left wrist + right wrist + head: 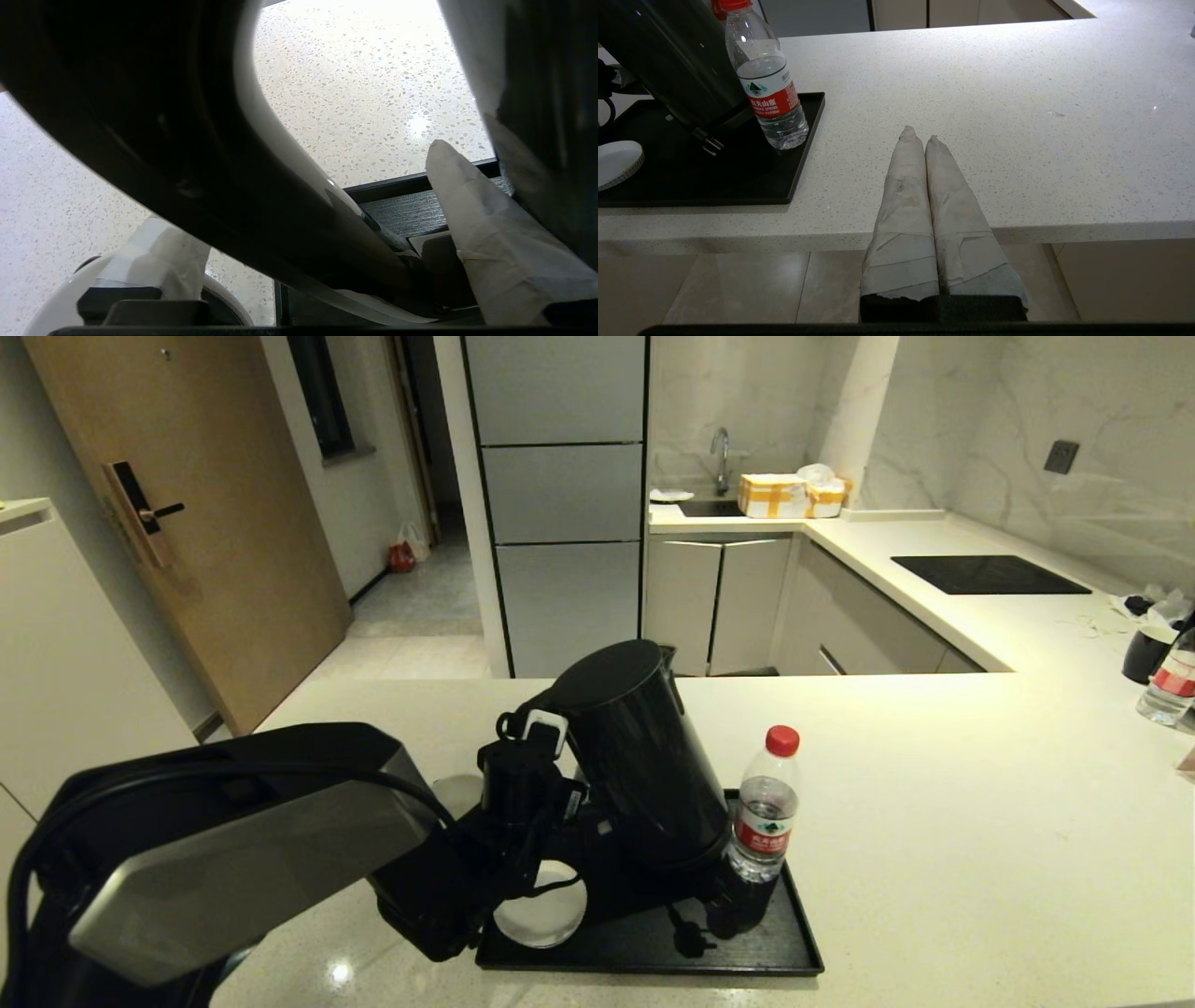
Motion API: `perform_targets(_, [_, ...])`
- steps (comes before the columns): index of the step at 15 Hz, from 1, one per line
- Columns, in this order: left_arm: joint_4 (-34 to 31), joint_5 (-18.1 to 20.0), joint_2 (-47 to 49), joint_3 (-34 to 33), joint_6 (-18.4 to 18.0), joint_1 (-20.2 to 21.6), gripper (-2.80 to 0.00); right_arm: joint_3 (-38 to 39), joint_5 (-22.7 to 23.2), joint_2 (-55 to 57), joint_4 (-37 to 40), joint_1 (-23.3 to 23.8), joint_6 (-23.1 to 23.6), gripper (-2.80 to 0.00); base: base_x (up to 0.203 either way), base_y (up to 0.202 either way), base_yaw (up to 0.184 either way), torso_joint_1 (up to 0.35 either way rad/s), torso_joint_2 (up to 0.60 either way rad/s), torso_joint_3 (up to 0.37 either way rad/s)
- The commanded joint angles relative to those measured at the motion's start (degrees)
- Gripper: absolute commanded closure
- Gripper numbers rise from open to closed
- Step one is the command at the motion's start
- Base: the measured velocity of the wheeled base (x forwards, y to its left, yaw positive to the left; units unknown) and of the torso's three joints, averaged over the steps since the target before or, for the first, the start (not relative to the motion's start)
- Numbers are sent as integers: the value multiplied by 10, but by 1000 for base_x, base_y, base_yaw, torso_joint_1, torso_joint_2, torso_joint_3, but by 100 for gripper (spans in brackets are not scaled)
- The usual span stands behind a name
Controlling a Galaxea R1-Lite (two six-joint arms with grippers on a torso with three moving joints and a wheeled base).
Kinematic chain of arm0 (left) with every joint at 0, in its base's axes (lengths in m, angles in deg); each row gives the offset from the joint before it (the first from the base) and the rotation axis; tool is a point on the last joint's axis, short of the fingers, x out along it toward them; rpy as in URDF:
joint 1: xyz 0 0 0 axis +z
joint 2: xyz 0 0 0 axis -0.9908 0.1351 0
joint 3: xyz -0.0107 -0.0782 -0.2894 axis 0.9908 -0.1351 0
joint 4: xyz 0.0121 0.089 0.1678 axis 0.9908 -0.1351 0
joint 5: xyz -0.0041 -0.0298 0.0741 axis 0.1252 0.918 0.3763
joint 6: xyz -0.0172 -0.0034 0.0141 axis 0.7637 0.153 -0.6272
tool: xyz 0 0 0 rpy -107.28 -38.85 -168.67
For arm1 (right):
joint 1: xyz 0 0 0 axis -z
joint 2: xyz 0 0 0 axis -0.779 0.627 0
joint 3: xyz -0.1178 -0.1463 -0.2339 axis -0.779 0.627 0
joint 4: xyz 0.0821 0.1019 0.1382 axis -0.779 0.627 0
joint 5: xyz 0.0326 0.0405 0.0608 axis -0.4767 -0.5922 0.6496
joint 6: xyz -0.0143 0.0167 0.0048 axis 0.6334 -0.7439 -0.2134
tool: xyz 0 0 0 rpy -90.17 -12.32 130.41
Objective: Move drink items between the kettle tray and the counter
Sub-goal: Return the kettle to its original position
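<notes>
The tall glossy black kettle point(644, 756) leans over the black kettle tray point(747, 957), its top toward the left. My left gripper point(560, 793) is shut on its loop handle point(299, 186), which runs between the taped fingers point(476, 224). A clear bottle point(766, 812) with red cap and label stands upright on the tray's right side, close beside the kettle. My right gripper point(920, 133) is shut and empty, low over the cream counter point(934, 821) near its front edge, to the right of the tray point(738, 186) and bottle point(770, 88). A small black cup point(1146, 653) stands on the counter at far right.
A white saucer point(541, 905) and a black plug with cord point(686, 938) lie on the tray. A second bottle point(1172, 686) stands by the cup. Farther back are a black hob panel point(990, 574) and taped cartons point(789, 495) by the sink.
</notes>
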Motion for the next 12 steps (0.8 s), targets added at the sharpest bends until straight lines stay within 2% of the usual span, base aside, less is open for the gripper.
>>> perform_targets(1, [9, -9, -7, -1, -14, 0, -280, 0, 0, 1, 0, 0, 0, 0, 0, 0, 0, 0, 0, 0])
perform_targets(10, [13, -11, -17, -6, -22, 0, -280, 0, 0, 1, 0, 0, 0, 0, 0, 0, 0, 0, 0, 0])
perform_targets(12, [12, -23, -36, -1, -45, 0, -280, 0, 0, 0, 0, 0, 0, 0, 0, 0, 0, 0, 0, 0])
